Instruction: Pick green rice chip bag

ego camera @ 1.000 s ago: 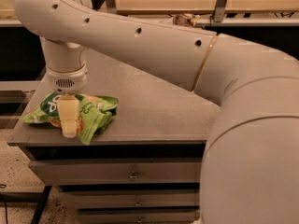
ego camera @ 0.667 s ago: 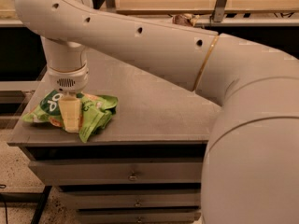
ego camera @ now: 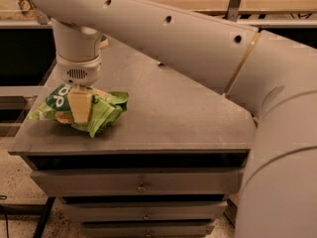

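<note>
1. Green foil is catching my eye first: the bag (ego camera: 106, 108) is hanging crumpled from the gripper just above the grey top (ego camera: 178, 113), toward its near-left corner. White letters are showing on its left part and orange chip pictures along its lower left edge.
2. The gripper (ego camera: 80, 115) is pointing straight down onto the middle of the bag and touching it, with its cream end covering part of the label.
3. The gripper is clenched on the bag, and the bag's folds are hiding its far side from me.
4. The bag's left end is reaching almost to the top's left edge, while its right end is bunching up beside the gripper.
5. The white wrist (ego camera: 77, 58) is standing upright above the bag, and the thick arm (ego camera: 173, 33) is running from it up and across to the right, filling the upper and right parts of my view.
6. Drawers (ego camera: 141, 182) with small knobs are sitting stacked under the top, and a speckled floor (ego camera: 15, 217) is showing at lower left.
</note>
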Tool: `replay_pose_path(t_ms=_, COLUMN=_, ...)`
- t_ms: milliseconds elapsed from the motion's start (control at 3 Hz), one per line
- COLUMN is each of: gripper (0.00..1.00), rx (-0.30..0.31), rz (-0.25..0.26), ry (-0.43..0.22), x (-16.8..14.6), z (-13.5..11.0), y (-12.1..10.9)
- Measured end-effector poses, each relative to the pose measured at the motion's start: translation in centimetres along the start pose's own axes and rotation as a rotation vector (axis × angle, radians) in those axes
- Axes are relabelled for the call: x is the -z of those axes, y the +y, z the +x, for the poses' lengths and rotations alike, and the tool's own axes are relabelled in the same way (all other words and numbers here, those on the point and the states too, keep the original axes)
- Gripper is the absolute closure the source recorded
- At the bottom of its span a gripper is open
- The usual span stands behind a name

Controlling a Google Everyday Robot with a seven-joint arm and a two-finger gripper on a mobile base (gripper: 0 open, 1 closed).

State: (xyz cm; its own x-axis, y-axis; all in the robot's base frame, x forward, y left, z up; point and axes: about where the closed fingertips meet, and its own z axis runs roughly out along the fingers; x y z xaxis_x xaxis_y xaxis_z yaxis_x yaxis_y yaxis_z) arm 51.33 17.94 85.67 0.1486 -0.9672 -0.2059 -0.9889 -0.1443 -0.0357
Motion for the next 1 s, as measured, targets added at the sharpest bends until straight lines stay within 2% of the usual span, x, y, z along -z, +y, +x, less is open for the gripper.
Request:
replay_pose_path(t_ms=667, gripper=1.0, rx=0.035, rz=0.115, ry=-0.109, x=10.4, z=0.6, y=-0.8)
replay_pose_path(t_ms=1000, gripper=1.0, rx=0.035, rz=0.13, ry=-0.124, x=10.9, z=0.3, y=-1.0)
